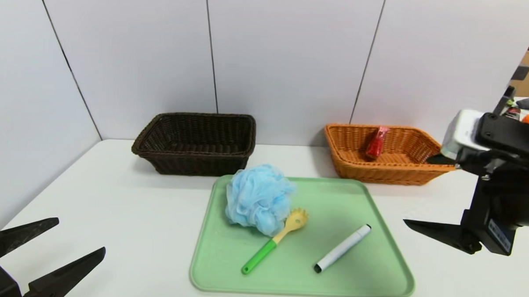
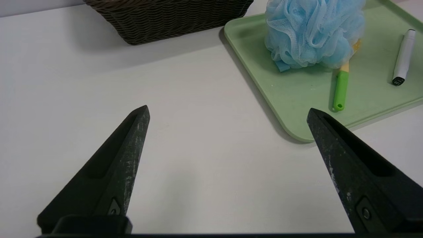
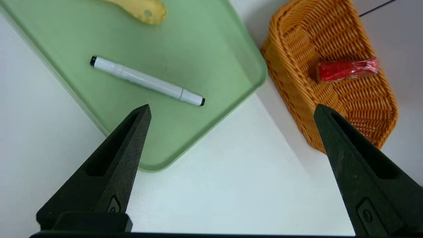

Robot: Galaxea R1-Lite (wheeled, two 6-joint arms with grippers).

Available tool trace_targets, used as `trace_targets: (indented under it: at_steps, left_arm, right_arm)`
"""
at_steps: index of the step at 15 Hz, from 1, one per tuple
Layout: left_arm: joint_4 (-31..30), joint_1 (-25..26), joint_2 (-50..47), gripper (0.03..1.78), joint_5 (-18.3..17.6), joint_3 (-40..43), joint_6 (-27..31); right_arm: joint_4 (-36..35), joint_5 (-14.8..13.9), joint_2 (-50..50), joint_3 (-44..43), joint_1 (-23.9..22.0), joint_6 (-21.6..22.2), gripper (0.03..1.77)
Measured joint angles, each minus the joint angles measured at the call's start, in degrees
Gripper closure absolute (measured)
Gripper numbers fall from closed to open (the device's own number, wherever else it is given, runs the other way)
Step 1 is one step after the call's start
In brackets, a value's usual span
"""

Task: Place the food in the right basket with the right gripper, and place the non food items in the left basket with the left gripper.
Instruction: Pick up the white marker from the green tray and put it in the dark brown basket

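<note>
Red wrapping is seen on the food packet (image 1: 377,143), which is already placed inside the orange wicker basket (image 1: 387,172) on the right, leaned against its back wall. With this, the food part of the task can be judged as finished, since no other food is seen on the green tray (image 1: 330,287).

The non-food part is still to be done. Three such items are left on the tray: the blue bath puff (image 1: 258,199), the pasta spoon (image 1: 267,249) with green handle, and the white marker (image 1: 342,248). The puff is rested near the tray's back left corner, the spoon is laid just beside it, and the marker is laid apart from both, toward the right side. In the dark brown basket (image 1: 202,161), on the left, no item can be seen.

The left gripper (image 2: 228,107) is held in front of the brown basket, to the left of the tray, with its jaws spread wide and nothing between them. The right gripper (image 3: 233,105) is also widely opened and empty, above the table (image 3: 231,198) near the orange basket. For the next move, probably one item should be taken by the left gripper.
</note>
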Motion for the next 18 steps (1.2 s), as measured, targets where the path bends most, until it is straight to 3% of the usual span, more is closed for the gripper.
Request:
trace_targets:
  at_steps: [5,10,12,15,18]
  left_arm:
    - [0.0,0.0,0.0,0.12,-0.1,0.2,0.1]
    - [0.0,0.0,-0.2,0.12,0.0,0.3,0.1]
    - [0.1,0.0,-0.5,0.12,-0.1,0.5,0.1]
    - [0.1,0.0,-1.0,0.12,-0.2,0.7,0.1]
    - [0.1,0.0,-1.3,0.12,-0.2,0.7,0.1]
  right_arm:
    - [-0.3,-0.7,4.0,-0.7,0.0,-7.2,0.11]
    - [-0.6,-1.2,7.5,-6.7,0.0,-15.2,0.11]
    - [-0.6,-0.6,9.1,-9.2,0.0,-18.0,0.11]
    - [0.3,2.6,11.3,-11.4,0.1,-23.1,0.11]
    - [0.9,3.2,12.8,-11.4,0.1,-29.8,0.11]
